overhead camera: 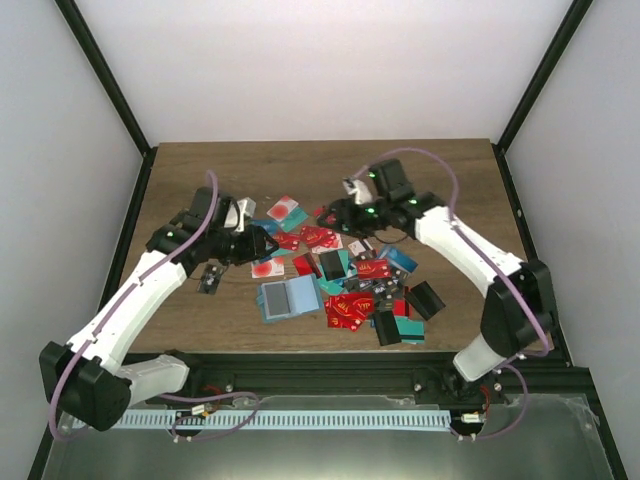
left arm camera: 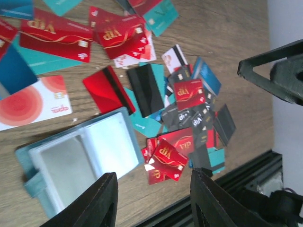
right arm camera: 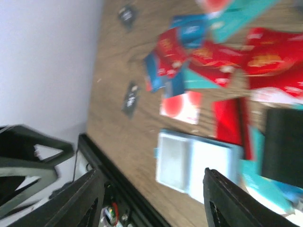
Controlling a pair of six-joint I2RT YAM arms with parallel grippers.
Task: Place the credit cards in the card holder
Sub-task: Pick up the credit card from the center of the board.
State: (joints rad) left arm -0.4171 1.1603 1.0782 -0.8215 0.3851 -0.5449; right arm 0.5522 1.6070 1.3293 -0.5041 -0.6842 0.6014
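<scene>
Desk (overhead camera: 200, 170): wooden, and the cards lie flat on it. A finger may find no edge to go under, so a tool could scrape the wood or only push a card away.
Pile (overhead camera: 350, 280): from the centre to the right of the top view, mostly red cards overlapping each other. A grasp here may take two cards at once or drag the neighbours.
Left tool (left arm camera: 154, 201): wide, holding nothing, left of centre in the top view.
Right tool (right arm camera: 156, 198): wide, holding nothing, at the upper edge of the pile.
Both tools: they are near each other over the same cards, so I judge they could collide if both reach in together.
Holder (overhead camera: 287, 298): lower centre of the top view, lying open, just beside the left edge of the pile. Nothing pins it, so pushing a card in may slide it or fold it shut.
Holder content: the clear pockets (left arm camera: 106, 144) look empty, with no card seen inside.
Cases (overhead camera: 425, 298): black, lower right of the pile; their content I cannot tell.
Teal cards (overhead camera: 336, 262): the colour is close to the holder, so they may be confused with it.
</scene>
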